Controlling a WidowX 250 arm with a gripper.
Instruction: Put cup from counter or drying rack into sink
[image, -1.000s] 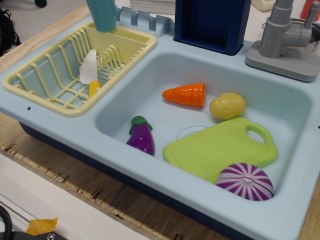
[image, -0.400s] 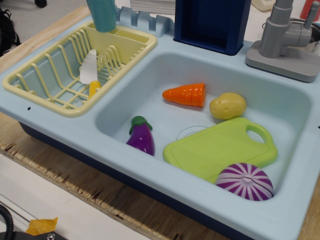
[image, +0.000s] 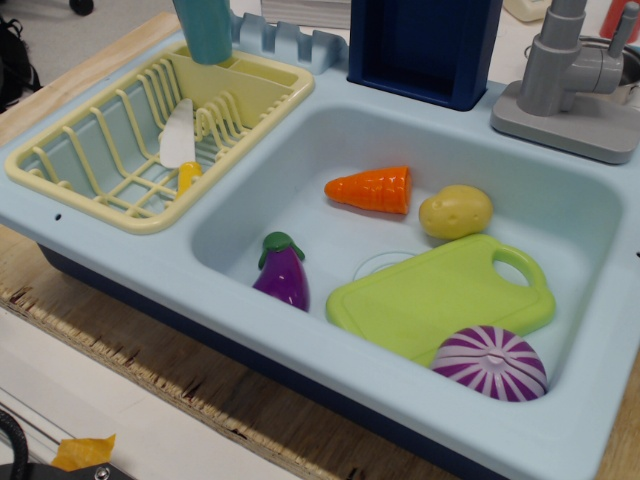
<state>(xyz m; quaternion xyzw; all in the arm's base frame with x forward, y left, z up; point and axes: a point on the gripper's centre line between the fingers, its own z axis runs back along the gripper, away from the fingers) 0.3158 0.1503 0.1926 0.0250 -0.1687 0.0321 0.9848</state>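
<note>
The teal cup (image: 205, 28) is at the top left, over the back corner of the pale yellow drying rack (image: 90, 185). Its upper part is cut off by the frame edge. Its base overlaps the rack's back rim beside the small compartment (image: 245, 80); I cannot tell whether it rests there or hangs just above. The sink (image: 300, 135) is the large light blue basin on the right, set in the light blue counter (image: 150, 260). No gripper shows in this view.
In the basin lie an orange carrot (image: 370, 189), a potato (image: 456, 211), an eggplant (image: 282, 268), a green cutting board (image: 440, 295) and a purple onion half (image: 490, 362). A toy knife (image: 178, 140) stands in the rack. A grey faucet (image: 570, 85) and a dark blue box (image: 425, 45) stand behind.
The white knife blade in the rack has not moved. The cup and everything in the basin stay where they were.
</note>
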